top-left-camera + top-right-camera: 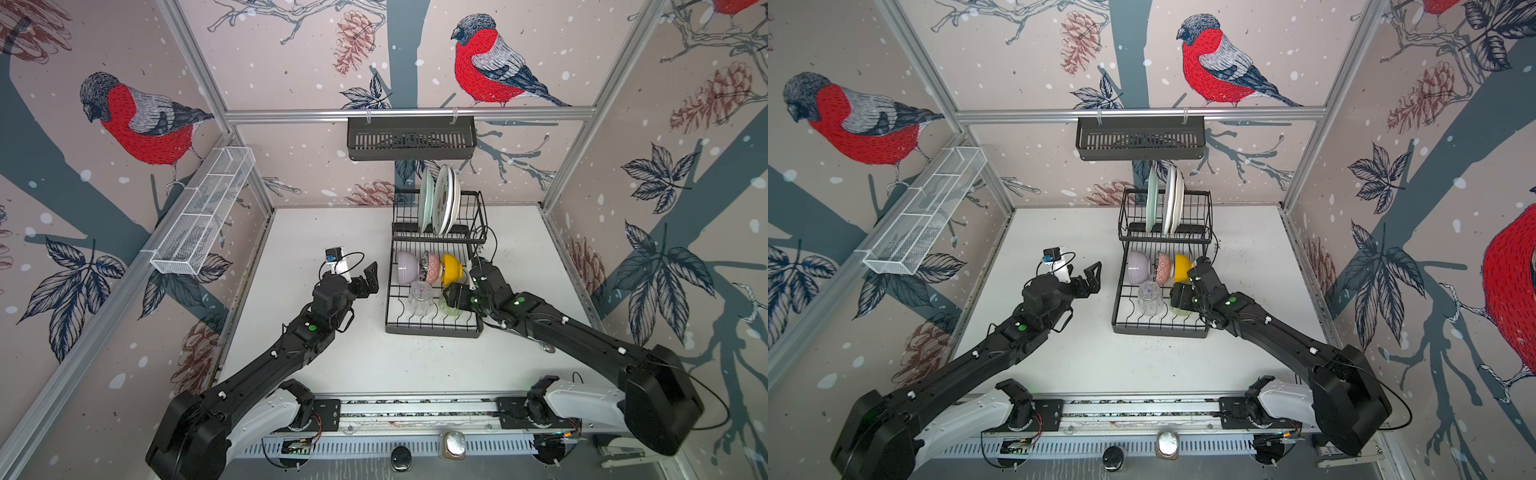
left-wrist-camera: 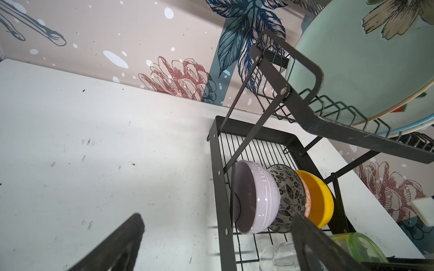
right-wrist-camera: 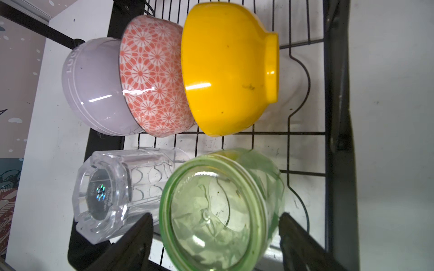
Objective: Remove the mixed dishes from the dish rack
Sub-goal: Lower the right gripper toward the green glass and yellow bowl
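White bench (image 1: pixel 332 232), scuffed, carries everything. Black two-tier rack (image 1: pixel 434 331) stands just right of bench centre and runs toward 12 o'clock. Raised tier at the rack's 12 o'clock end holds three plates on edge, 9 to 3 o'clock: green plate (image 1: pixel 424 199), patterned plate (image 1: pixel 442 199), white plate (image 1: pixel 456 197). Can't tell if the last two touch. Lower tier, mid-rack, holds three bowls on their sides, mouths toward 9 o'clock, nested in a row 9 to 3 o'clock: lilac bowl (image 1: pixel 406 267), pink bowl (image 1: pixel 433 266), yellow bowl (image 1: pixel 453 268), each touching the next. Left gripper (image 1: pixel 368 280) hangs over bare bench at 9 o'clock of the rack, just beside it, fingers wide, holding nothing. Right gripper (image 3: pixel 215 215) is over the rack's 4 o'clock corner, fingers (image 3: pixel 131 244) wide, one each side of the green glass (image 3: pixel 218 199); contact unclear. Clear glass (image 1: pixel 419 298) sits at 6 o'clock of the lilac bowl, just beside the green glass at its 9 o'clock. Both glasses are in the lower tier, bases toward the right wrist camera. Spoon (image 1: pixel 547 348) lies on the bench at 4 o'clock of the rack, partly under the right arm
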{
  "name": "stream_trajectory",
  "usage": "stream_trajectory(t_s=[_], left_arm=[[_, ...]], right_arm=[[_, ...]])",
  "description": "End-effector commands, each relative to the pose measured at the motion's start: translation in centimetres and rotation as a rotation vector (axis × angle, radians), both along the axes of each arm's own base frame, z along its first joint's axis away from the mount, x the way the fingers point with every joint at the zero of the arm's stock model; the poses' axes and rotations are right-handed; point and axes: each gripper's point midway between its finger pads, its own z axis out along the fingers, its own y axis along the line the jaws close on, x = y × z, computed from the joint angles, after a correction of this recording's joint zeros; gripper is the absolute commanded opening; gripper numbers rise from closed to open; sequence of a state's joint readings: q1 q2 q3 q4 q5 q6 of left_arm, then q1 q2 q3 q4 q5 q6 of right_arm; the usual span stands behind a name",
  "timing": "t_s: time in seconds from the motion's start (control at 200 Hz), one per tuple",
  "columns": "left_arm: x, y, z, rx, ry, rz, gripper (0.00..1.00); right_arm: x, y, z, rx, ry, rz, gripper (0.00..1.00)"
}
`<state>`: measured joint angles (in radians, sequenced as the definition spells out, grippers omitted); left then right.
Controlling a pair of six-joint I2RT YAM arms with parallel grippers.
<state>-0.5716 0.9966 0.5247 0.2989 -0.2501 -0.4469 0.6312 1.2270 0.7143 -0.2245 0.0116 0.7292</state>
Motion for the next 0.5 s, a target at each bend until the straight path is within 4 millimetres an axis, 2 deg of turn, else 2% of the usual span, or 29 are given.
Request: stream_trajectory(t_s=[0.0, 0.13, 0.165, 0.495], left_arm=[[0.2, -0.4, 0.1, 0.001, 0.004, -0.016, 0.98], [0.3, -0.4, 0.0, 0.009, 0.006, -0.016, 0.98], [0.3, -0.5, 0.0, 0.01, 0.007, -0.016, 0.98], [0.5, -0.9, -0.3, 0.016, 0.02, -0.031, 0.98]], right_arm=[[0.9, 0.1, 0.3, -0.019, -0.043, -0.024, 0.83], [0.9, 0.3, 0.3, -0.017, -0.054, -0.026, 0.83], [1.0, 0.3, -0.6, -0.036, -0.034, -0.03, 0.83], [1.6, -0.1, -1.7, -0.065, -0.025, -0.07, 0.82]])
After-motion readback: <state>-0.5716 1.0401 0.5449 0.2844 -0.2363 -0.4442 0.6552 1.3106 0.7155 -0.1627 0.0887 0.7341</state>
